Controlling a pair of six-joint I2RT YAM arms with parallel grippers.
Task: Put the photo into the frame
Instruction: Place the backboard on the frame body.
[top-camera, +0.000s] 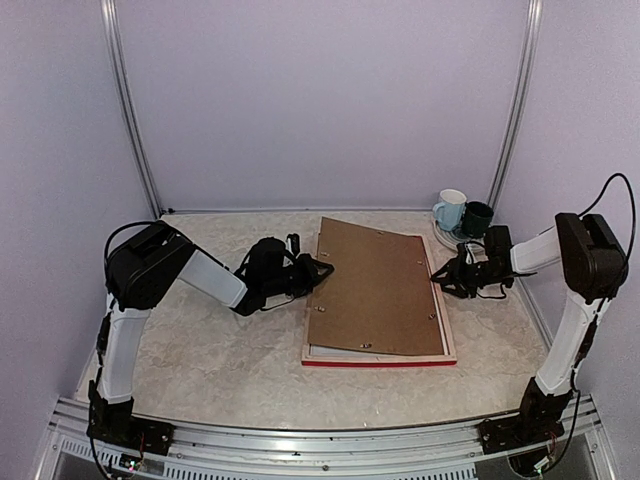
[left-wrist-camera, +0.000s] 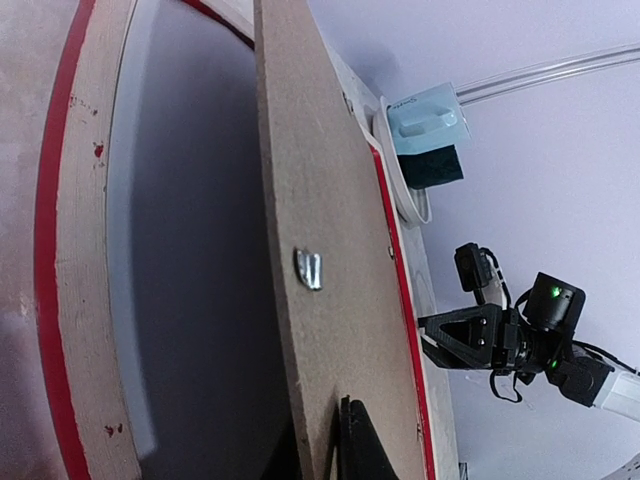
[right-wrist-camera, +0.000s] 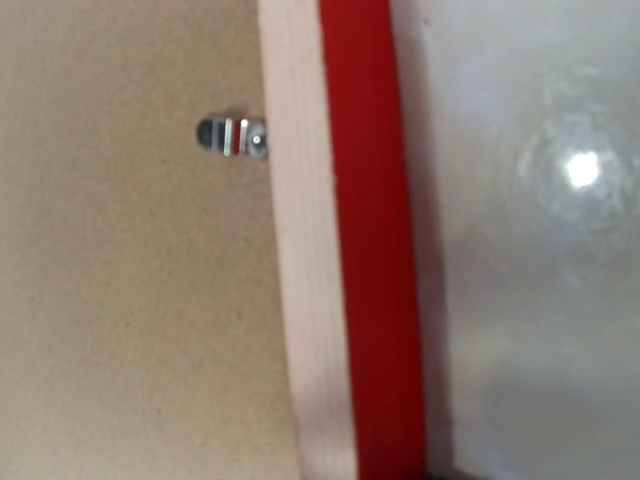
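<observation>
in the middle of the marble table (top-camera: 200, 350), the frame (top-camera: 380, 361) lay flat with its red face down, its red front edge turned to the arm bases. on top of it rested the brown backing board (top-camera: 375, 285), turned a little askew, so that its far left corner stood out past the frame's outline. in the left wrist view the left edge of the board was lifted off the frame, with a dark gap under it.

the left gripper (top-camera: 322, 268) was at this left edge, clenched on the board; one dark finger (left-wrist-camera: 355, 450) lay against the board's top side. the right gripper (top-camera: 436, 276) was at the right side of the frame, touching or nearly touching it, and its jaws were partly open. its camera showed only the frame's pale wood side, the red face and a small metal clip (right-wrist-camera: 232, 136) on the board.

at the far right corner of the table stood a pale blue mug (top-camera: 451, 209) and a dark mug (top-camera: 477, 217), just beside each other.
</observation>
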